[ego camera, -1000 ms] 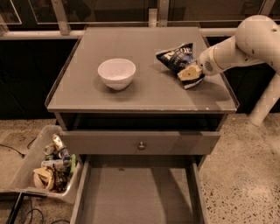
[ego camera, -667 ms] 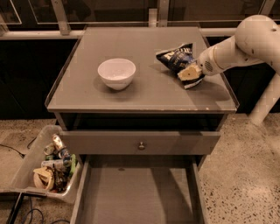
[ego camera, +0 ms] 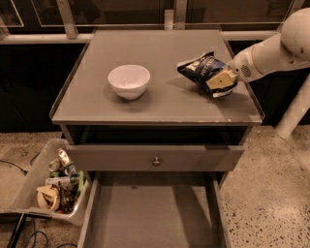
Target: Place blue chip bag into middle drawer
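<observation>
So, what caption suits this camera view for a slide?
Robot gripper at the crinkly navy-blue chip bag on the grey cabinet top, near a white bowl; wide grey middle drawer open below.

A grey cabinet [ego camera: 160, 104] stands in the middle of the room, its flat top edged by a thin raised rim. Below the top, a drawer front [ego camera: 106, 157] with a small round knob [ego camera: 156, 161] stands slightly out. Far behind run dark windows [ego camera: 121, 10] with pale frames and a pale sill [ego camera: 38, 38]. The floor [ego camera: 271, 193] is speckled beige stone, dimly and warmly lit. Near left, a clear plastic bin [ego camera: 34, 179] sits on the floor, holding cans and scraps, and dark cables [ego camera: 29, 240] trail beside it. The gripper [ego camera: 220, 82] is over the right side of the cabinet top.
</observation>
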You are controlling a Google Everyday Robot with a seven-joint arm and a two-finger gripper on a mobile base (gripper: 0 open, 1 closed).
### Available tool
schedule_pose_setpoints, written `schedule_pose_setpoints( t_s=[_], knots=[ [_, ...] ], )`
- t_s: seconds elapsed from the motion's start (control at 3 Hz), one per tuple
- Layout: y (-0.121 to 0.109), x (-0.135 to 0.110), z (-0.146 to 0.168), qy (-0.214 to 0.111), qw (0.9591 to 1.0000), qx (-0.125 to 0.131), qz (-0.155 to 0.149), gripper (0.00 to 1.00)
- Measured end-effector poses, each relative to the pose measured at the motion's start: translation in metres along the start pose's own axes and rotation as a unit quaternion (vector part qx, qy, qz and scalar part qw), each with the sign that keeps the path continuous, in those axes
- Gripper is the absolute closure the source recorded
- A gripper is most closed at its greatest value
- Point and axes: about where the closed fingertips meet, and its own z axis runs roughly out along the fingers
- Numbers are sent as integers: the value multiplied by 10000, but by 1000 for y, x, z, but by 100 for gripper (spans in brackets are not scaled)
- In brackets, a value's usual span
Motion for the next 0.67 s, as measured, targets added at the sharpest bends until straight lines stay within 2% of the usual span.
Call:
schedule_pose_setpoints(
  t_s=[0.67],
  knots=[
    [23,10,-67,-282,9994,-93,-188,100]
  ],
)
